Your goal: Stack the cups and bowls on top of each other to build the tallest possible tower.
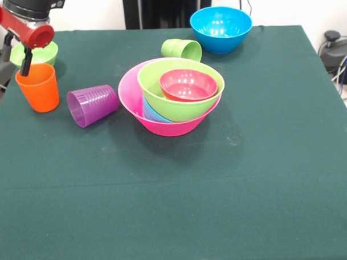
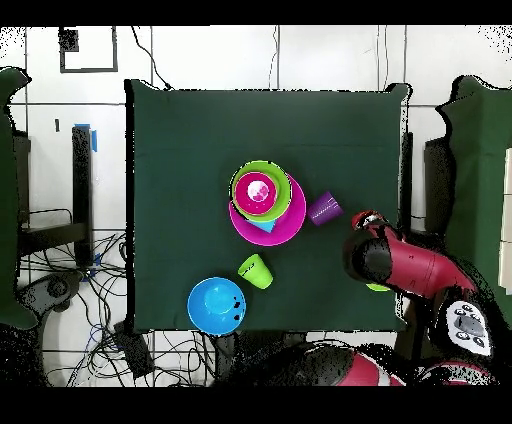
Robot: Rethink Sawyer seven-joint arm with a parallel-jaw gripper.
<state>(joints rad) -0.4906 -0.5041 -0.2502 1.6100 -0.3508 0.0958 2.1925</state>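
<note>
The tower is a large pink bowl (image 1: 172,123) holding a light blue piece (image 1: 152,112), a green bowl (image 1: 181,98) and a small red bowl (image 1: 188,85) on top; it also shows in the overhead view (image 2: 285,222). An orange cup (image 1: 38,88) stands upright at the left. My gripper (image 1: 25,64) hangs right over its far rim and reaches into its mouth. A purple cup (image 1: 93,105) (image 2: 324,209) lies on its side beside the pink bowl. A light green cup (image 1: 181,50) (image 2: 255,271) lies on its side behind the tower. In the overhead view the arm (image 2: 395,262) hides the orange cup.
A medium blue bowl (image 1: 221,29) (image 2: 216,305) stands upright at the table's far side. A small green bowl (image 1: 39,53) sits behind the orange cup, partly hidden by the arm. The table's left edge is close to the orange cup.
</note>
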